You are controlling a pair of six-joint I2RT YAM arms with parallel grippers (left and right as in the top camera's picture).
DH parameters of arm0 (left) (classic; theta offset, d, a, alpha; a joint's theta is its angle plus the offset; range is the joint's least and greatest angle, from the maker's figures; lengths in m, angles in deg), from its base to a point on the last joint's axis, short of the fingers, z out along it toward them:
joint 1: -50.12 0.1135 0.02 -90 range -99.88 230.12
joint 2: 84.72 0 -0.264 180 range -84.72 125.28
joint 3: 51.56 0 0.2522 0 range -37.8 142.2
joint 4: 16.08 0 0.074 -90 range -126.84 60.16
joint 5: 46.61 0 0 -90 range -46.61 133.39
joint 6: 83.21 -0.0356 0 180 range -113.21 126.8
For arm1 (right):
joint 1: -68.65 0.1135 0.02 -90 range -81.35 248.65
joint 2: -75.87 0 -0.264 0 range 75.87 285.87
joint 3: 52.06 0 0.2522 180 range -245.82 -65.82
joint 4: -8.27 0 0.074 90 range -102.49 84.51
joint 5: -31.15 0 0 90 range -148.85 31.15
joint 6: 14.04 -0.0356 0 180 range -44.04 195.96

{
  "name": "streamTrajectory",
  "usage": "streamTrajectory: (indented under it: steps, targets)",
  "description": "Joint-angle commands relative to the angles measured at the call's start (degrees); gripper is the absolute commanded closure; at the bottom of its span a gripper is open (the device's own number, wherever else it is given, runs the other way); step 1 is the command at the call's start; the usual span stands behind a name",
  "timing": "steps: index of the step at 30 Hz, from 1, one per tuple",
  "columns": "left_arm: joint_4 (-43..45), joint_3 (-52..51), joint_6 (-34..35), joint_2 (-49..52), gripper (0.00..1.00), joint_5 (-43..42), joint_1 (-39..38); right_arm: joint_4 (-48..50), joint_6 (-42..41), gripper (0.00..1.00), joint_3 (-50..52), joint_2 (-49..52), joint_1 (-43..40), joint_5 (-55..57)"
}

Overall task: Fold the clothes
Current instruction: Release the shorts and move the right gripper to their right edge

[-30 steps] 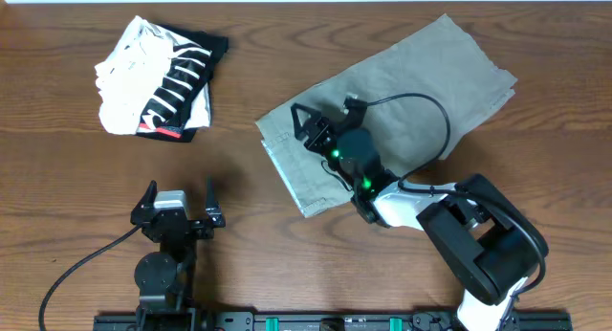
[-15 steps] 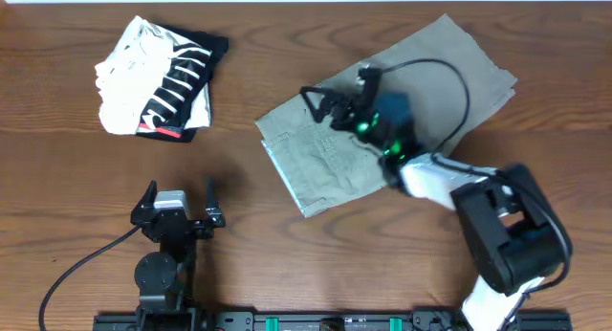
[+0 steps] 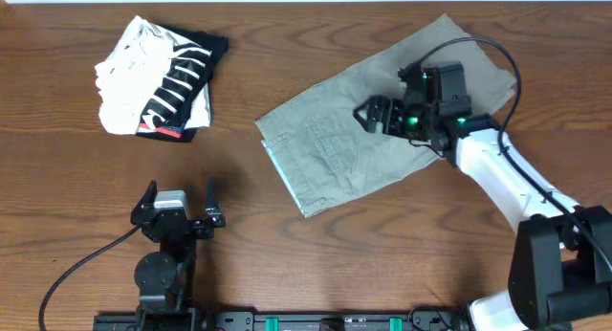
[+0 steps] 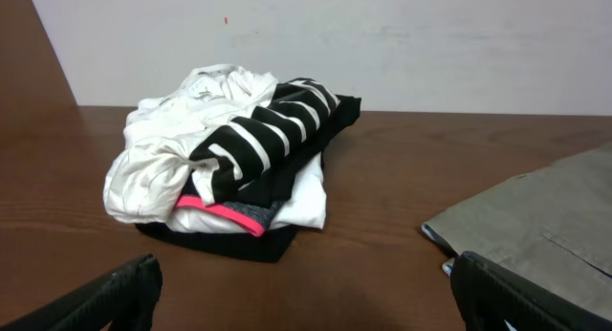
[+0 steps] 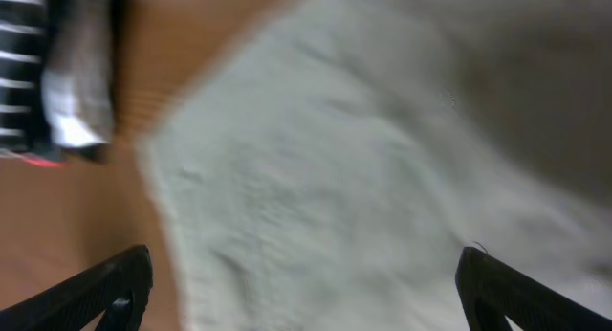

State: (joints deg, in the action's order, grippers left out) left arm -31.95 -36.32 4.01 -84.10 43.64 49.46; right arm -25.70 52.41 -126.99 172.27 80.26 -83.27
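The khaki grey-green shorts (image 3: 330, 144) lie flat and folded lengthwise on the table, slanting from front left to back right. They also show blurred in the right wrist view (image 5: 363, 178) and at the right edge of the left wrist view (image 4: 550, 231). My right gripper (image 3: 373, 115) is open and empty above the middle of the shorts; its wide-apart fingers (image 5: 306, 293) hold nothing. My left gripper (image 3: 178, 199) is open and empty near the front left, its fingers (image 4: 306, 297) over bare wood.
A folded black-and-white striped garment with a red mark (image 3: 158, 77) lies at the back left, also in the left wrist view (image 4: 234, 164). The right arm's cable (image 3: 478, 46) loops over the shorts' far end.
My right gripper has moved to the right, from the shorts' front left waistband end to above their middle. The shorts lie as before. The left arm has not moved.
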Motion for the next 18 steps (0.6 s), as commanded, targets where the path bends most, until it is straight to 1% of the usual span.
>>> streamTrajectory:
  steps: [1,5,13,18]
  targets:
    - [-1.95,-1.20,0.68,-0.39,0.02,1.31,-0.28,-5.11,6.05,0.01,-0.37,-0.15,-1.99,10.58]
    - [-1.97,-1.20,0.66,-0.39,0.02,1.31,-0.28,-8.68,6.05,0.01,-0.37,-0.15,-3.63,16.98]
    - [-1.95,-1.20,0.66,-0.39,0.02,1.33,-0.28,-9.22,5.86,0.01,-0.28,-0.13,-5.64,20.20]
    - [-1.97,-1.20,0.66,-0.39,0.02,1.31,-0.28,-9.20,8.02,0.01,-0.31,-0.13,-6.43,22.53]
